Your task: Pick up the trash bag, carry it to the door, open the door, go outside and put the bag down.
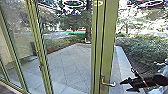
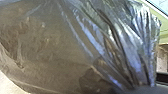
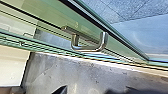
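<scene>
Right tool: ours (image 1: 124,86) is spread wide with nothing between its fingers, just beside the handle and apart from it.
Left tool: ours (image 2: 140,88) is closed on the trash bag (image 2: 55,47), judging by the folds drawn together into it; its own shape is largely hidden.
Bag's place: we have it close by the left wrist, bulging out from the gathered folds.
Bag's feel: thin, see-through, glossy film; we expect it to be soft, rather slippery and easy to tear, probably light for its bulk, with its weight free to swing.
Bag's hold: we want all the bunched folds together, never one layer of the bulging side.
Door handle (image 3: 87,48): smooth, bent metal, stiff; we judge the straight bar best to press, since its rounded surface may slip.
Door frame (image 1: 107,45): green and rigid; we should keep the bag off its edges.
Beyond: paved yard (image 1: 70,60), bushes (image 1: 145,50) alongside.
</scene>
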